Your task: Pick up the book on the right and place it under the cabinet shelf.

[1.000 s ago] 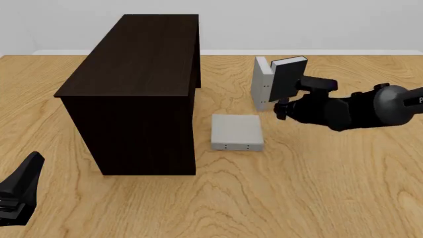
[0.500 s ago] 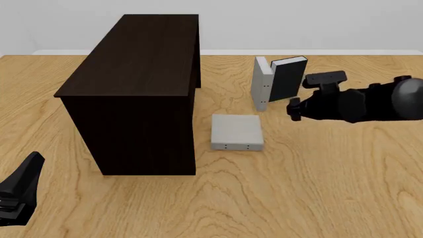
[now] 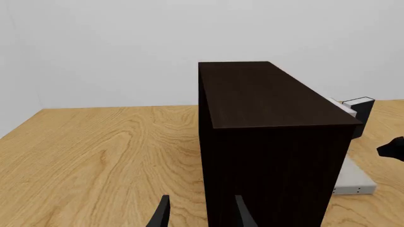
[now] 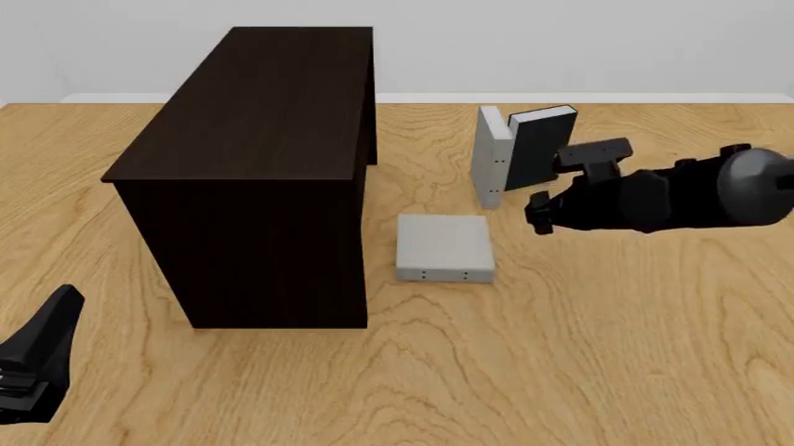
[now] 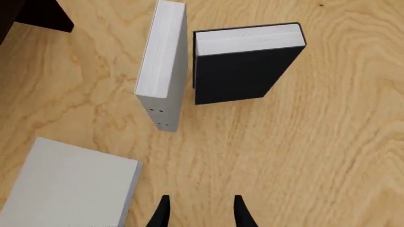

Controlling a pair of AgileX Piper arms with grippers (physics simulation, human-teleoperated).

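Wooden table (image 4: pixel 596 353), right hand (image 5: pixel 198 213) open, empty, flat grey book (image 5: pixel 66 184) just beside

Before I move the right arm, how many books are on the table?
3. The light-grey book lies flat beside the cabinet shelf. The narrow grey book stands upright farther back. The black-covered book stands just right of it. Anything behind the cabinet would be hidden.

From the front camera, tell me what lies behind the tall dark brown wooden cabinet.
Behind the tall dark brown wooden cabinet only bare wooden table and the pale wall show to either side. The strip directly behind it is covered by its body, so anything there cannot be seen.
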